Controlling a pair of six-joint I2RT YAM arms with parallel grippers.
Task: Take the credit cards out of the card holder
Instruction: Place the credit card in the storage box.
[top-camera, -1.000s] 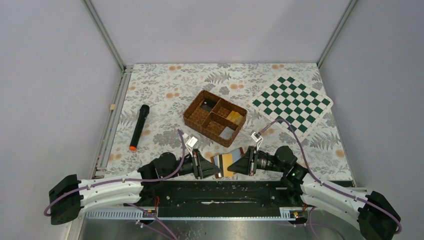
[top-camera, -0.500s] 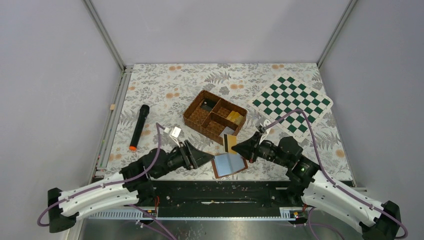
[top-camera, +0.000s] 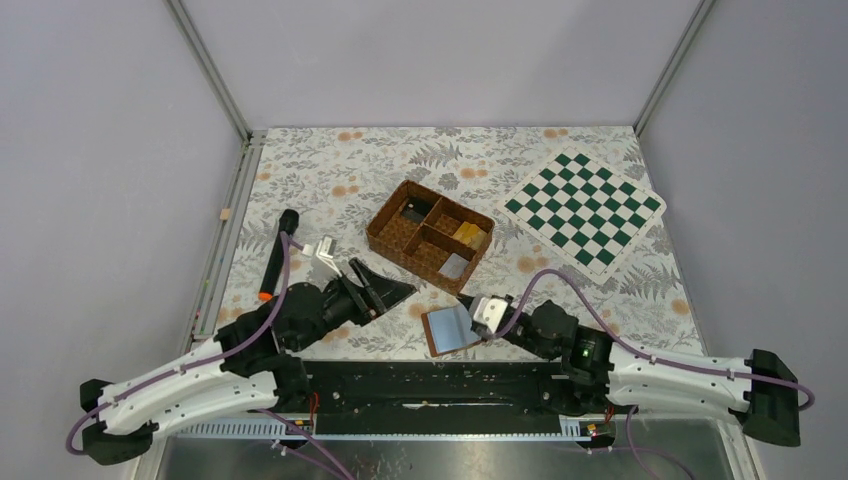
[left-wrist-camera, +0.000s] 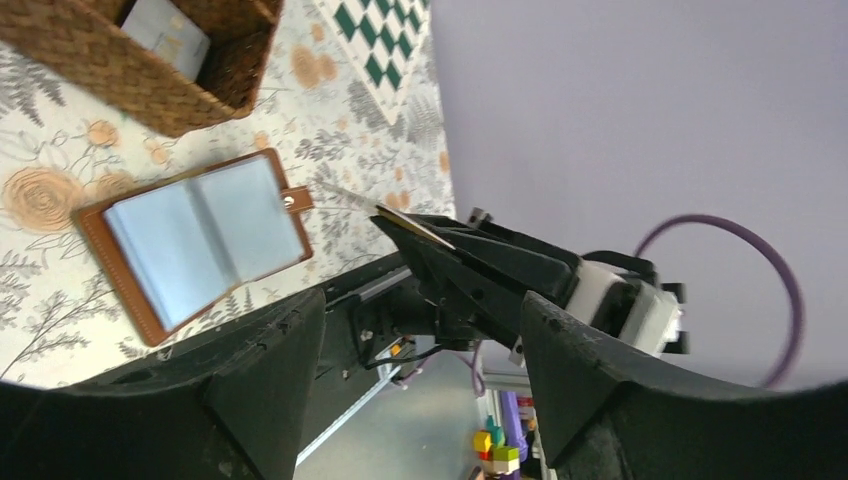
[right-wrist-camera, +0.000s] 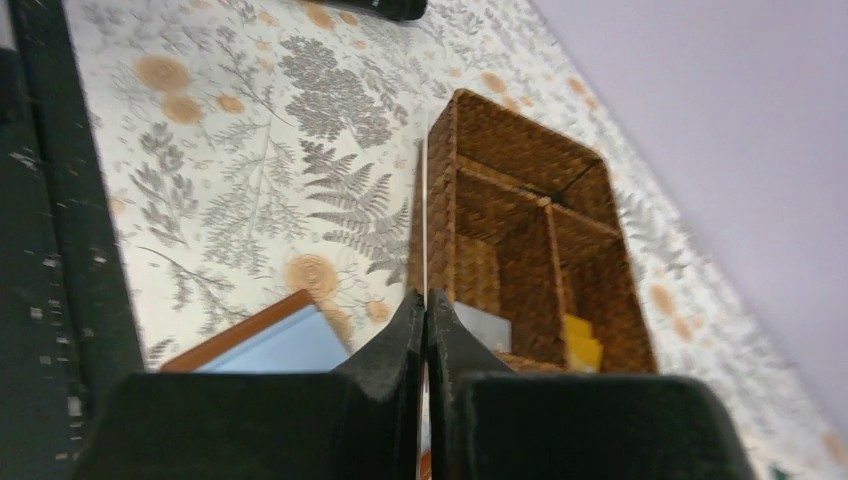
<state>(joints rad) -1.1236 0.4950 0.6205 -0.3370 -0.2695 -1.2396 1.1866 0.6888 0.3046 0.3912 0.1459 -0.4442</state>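
The right gripper (right-wrist-camera: 425, 300) is pinched shut on one thin credit card (left-wrist-camera: 415, 228), by the open card holder (top-camera: 450, 328) near the table's front edge. The left gripper (top-camera: 395, 290) is open and holds nothing. This card looks out. Next, I think, it goes to the left gripper. Only the left wrist view shows its gold. The right wrist view sees just an edge.

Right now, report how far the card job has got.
Done: card holder lies open, one credit card out. In hand: right gripper shut on that card; left gripper open, empty. Left: setting it down; the pockets show no further card.
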